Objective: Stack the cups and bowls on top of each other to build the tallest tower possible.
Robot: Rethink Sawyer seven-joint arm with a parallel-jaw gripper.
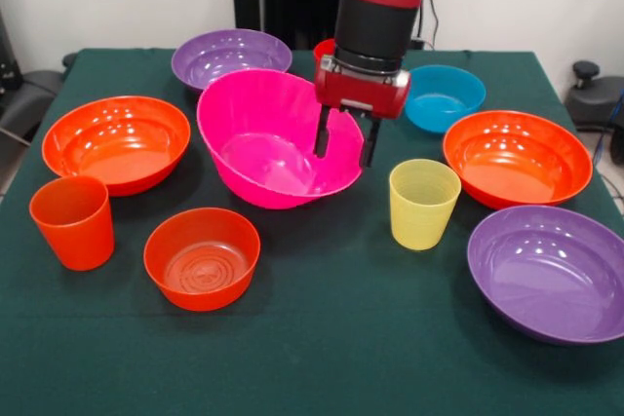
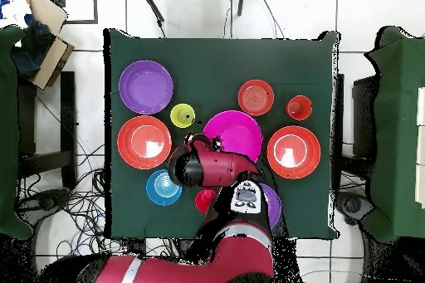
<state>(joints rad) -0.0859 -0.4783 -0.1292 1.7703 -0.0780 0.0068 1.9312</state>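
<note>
The big pink bowl [image 1: 263, 133] [image 2: 238, 132] sits mid-table, tipped a little. My gripper [image 1: 344, 146] [image 2: 204, 141] is open at its right rim, one finger inside the bowl and one outside. Nothing is stacked. The yellow cup [image 1: 422, 204] [image 2: 183, 115] stands just right of the pink bowl. The orange cup [image 1: 73, 221] [image 2: 299, 107] stands at the near left. The red cup [image 1: 325, 49] [image 2: 205, 200] is mostly hidden behind the arm. The small orange bowl [image 1: 202, 258] [image 2: 256, 96] is in front of the pink bowl. The small blue bowl [image 1: 444, 96] [image 2: 163, 187] is at the far right.
Wide orange bowls lie at the left [image 1: 117, 143] [image 2: 292, 152] and right [image 1: 517, 156] [image 2: 144, 141]. One purple bowl [image 1: 231, 56] [image 2: 271, 207] is at the far side, another [image 1: 551, 272] [image 2: 146, 86] at the near right. All rest on the green tablecloth [image 1: 322, 358].
</note>
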